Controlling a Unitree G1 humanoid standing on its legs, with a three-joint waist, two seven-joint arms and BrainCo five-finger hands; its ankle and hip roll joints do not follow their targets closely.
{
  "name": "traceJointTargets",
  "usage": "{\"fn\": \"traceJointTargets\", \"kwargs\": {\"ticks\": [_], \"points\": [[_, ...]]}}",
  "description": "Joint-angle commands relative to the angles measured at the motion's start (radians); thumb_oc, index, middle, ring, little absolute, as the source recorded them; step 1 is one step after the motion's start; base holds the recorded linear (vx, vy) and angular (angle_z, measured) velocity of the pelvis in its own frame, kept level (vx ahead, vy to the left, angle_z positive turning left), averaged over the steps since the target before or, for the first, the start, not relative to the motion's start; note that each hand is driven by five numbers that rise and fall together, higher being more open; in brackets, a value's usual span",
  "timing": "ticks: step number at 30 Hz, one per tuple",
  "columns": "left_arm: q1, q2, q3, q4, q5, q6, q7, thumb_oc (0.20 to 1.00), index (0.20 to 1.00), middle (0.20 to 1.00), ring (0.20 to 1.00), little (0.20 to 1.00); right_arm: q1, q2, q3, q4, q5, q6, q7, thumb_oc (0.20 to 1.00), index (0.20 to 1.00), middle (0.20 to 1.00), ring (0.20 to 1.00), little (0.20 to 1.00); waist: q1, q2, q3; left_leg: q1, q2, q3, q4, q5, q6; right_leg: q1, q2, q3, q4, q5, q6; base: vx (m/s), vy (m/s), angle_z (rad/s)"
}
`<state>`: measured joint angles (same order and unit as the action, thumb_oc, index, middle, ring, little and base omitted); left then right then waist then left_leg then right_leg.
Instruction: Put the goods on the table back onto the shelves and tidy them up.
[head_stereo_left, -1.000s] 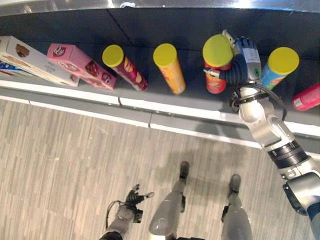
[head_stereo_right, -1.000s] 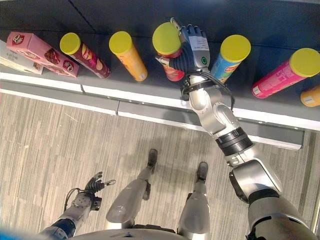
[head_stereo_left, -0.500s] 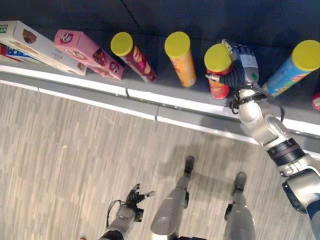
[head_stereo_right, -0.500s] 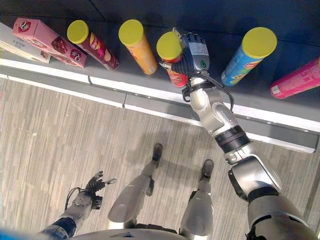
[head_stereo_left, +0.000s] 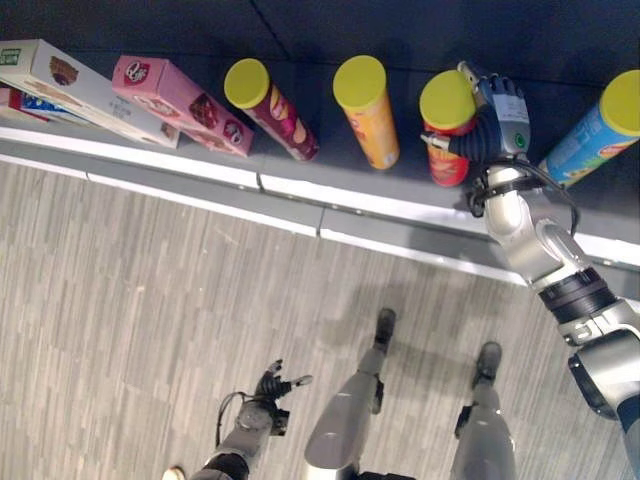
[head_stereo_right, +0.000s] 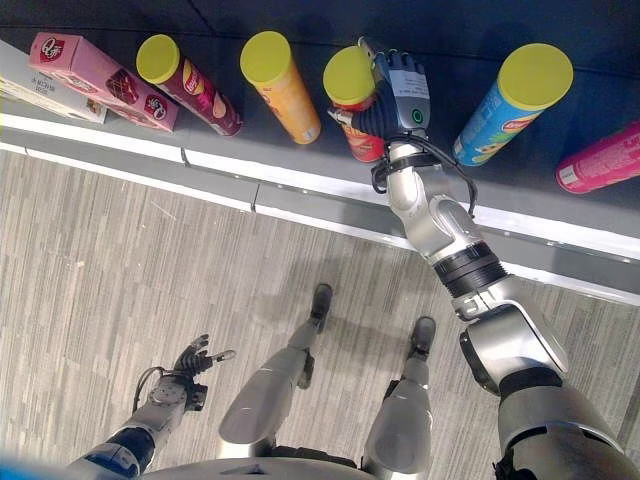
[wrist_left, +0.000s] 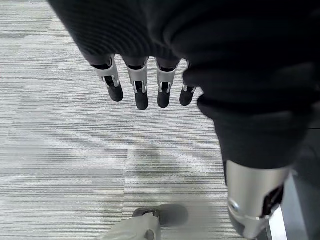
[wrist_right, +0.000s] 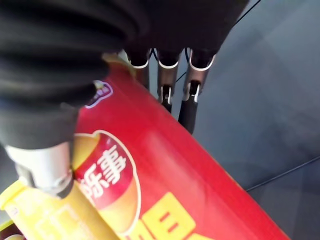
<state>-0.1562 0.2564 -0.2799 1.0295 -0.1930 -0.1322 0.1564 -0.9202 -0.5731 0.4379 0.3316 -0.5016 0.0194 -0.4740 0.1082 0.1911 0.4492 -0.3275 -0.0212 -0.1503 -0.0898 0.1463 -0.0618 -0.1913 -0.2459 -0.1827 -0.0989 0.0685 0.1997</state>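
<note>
Gripping the red can (head_stereo_left: 447, 140) with our right hand (head_stereo_left: 490, 120), fingers and thumb curled round its body, we hold it on the dark shelf (head_stereo_left: 300, 50), close to the shelf's front edge. It stands between the orange can (head_stereo_left: 368, 122) and the blue can (head_stereo_left: 595, 135). Further toward the shelf's left end are the maroon can (head_stereo_left: 270, 108), the pink box (head_stereo_left: 170, 103) and the white box (head_stereo_left: 70, 90). Our left hand (head_stereo_right: 190, 360) hangs low over the floor (head_stereo_left: 150, 300), fingers straight and spread, holding nothing.
</note>
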Motion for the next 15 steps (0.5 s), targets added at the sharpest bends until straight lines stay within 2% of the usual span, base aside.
{"fn": "traceJointTargets", "kwargs": {"ticks": [1, 15], "points": [[-0.032, 0.004, -0.055, 0.047, -0.024, -0.010, 0.032, 1.000, 1.000, 1.000, 1.000, 1.000, -0.077, -0.005, -0.004, -0.016, 0.000, -0.028, -0.041, 0.200, 0.200, 0.200, 0.200, 0.200, -0.008, -0.025, -0.031, -0.027, 0.046, 0.022, 0.013, -0.063, -0.048, -0.050, -0.081, 0.041, 0.098, -0.060, 0.031, 0.00, 0.000, 0.00], [-0.050, -0.002, -0.050, 0.056, -0.020, -0.007, 0.045, 1.000, 1.000, 1.000, 1.000, 1.000, -0.050, 0.032, 0.010, -0.020, 0.022, -0.040, -0.032, 0.200, 0.200, 0.200, 0.200, 0.200, -0.027, -0.038, -0.031, -0.023, 0.054, 0.040, 0.013, -0.064, -0.051, -0.057, -0.077, 0.052, 0.095, -0.058, 0.030, 0.00, -0.001, -0.02]]}}
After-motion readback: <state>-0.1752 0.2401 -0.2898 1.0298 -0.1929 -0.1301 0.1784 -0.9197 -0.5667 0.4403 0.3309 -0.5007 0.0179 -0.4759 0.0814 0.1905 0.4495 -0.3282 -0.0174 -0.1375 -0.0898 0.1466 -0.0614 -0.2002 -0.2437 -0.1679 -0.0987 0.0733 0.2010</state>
